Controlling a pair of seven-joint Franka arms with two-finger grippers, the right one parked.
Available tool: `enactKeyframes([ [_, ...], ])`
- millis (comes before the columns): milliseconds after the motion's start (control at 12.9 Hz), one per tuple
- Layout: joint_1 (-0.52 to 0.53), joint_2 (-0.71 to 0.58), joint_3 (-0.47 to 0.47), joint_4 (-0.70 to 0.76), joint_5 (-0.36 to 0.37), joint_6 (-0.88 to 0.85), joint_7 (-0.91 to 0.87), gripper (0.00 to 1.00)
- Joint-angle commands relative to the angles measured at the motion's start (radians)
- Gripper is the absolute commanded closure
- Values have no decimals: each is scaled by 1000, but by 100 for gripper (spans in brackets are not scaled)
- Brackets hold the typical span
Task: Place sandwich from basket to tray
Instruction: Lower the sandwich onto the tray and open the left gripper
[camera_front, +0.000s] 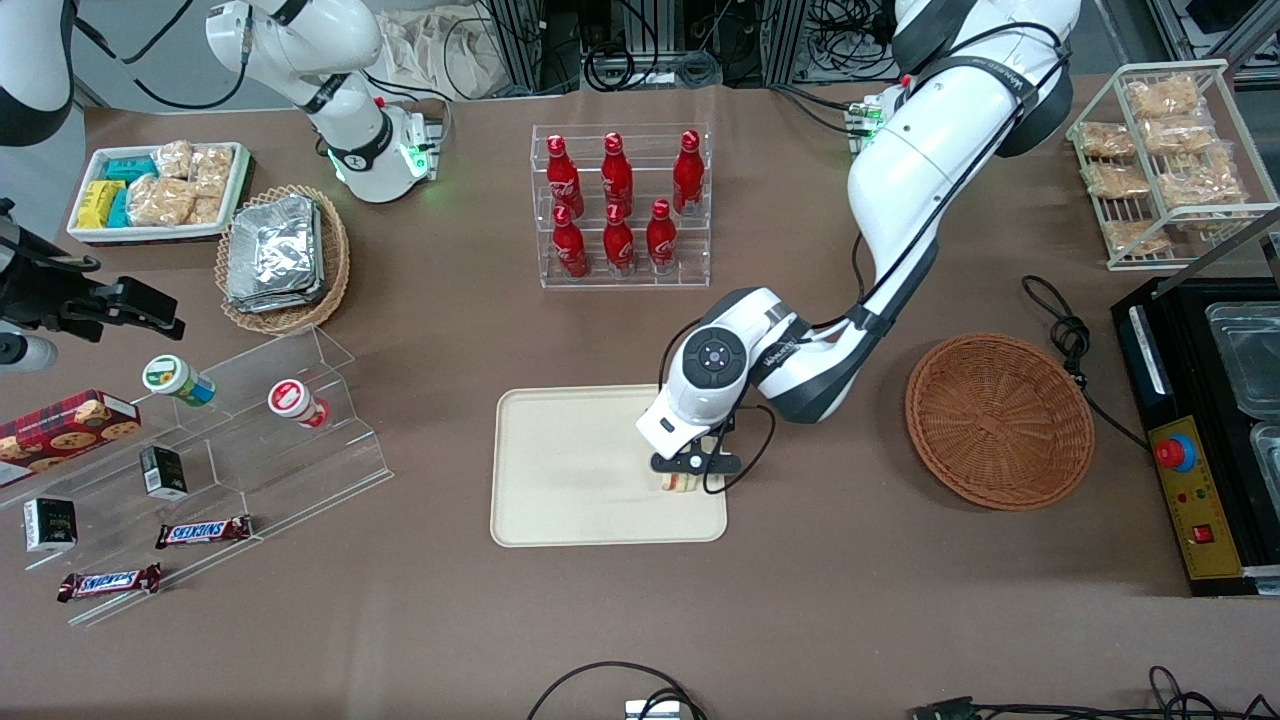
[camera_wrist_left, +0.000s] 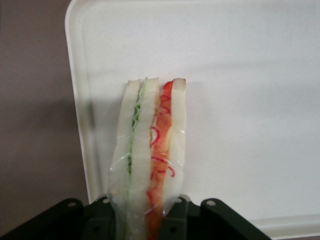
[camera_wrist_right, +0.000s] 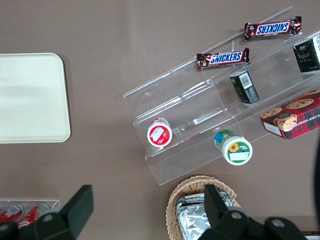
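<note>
Gripper (camera_front: 688, 478) clamps the sandwich (camera_wrist_left: 150, 155) between its fingers (camera_wrist_left: 172, 217), low over the tray (camera_front: 560, 470) near that tray's corner closest to the basket (camera_front: 998, 420). From the tray's middle, the sandwich sits at about four o'clock in the front view, close to the rim. The basket lies at three o'clock, well apart. A rack of red bottles (camera_front: 620, 205) stands at twelve o'clock, a clear tiered stand (camera_front: 260, 440) at nine. Bare tray surface spreads from the sandwich toward nine and eleven o'clock.
</note>
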Motion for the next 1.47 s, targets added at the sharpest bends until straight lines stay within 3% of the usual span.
enactKeyframes([
  [0,-21,26,8,47,26,-4,-24,65],
  [233,-19,28,8,47,25,-4,-28,40],
  [465,-21,29,8,47,26,10,-73,7],
  [543,-19,28,8,47,26,11,-86,1],
  [853,-13,-26,8,55,30,-15,-182,1],
  [1085,-4,-113,10,64,54,-154,-230,1],
  [1395,82,-247,8,60,56,-251,-218,0],
])
